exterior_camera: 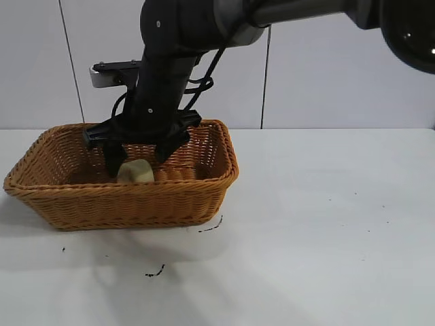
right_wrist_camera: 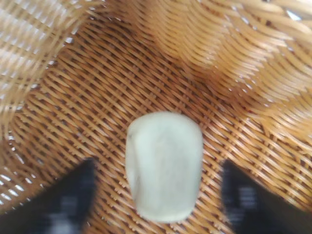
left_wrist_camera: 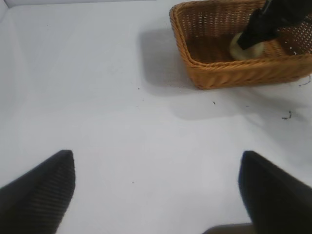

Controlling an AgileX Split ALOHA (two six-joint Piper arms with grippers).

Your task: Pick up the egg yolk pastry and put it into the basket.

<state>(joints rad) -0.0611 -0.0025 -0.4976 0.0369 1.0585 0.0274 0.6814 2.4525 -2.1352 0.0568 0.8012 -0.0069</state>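
Nearest, the braided front rim of the large orange-brown woven wicker basket (exterior_camera: 122,193); beyond it, on the woven floor, the small pale cream egg yolk pastry (exterior_camera: 136,172) lies released between my right gripper's (exterior_camera: 138,159) spread fingers, long axis pointing away from my wrist, left gripper (left_wrist_camera: 156,195) parked well apart, fingers open.

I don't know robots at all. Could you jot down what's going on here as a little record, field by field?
Pastry: egg yolk pastry lies on the woven floor of the basket, released
Right pincer: inside the basket, fingers spread either side of the pastry, not gripping it
Left pincer: open, away from the basket, over bare table
Stage: pastry is in the basket; arm not yet lifted out
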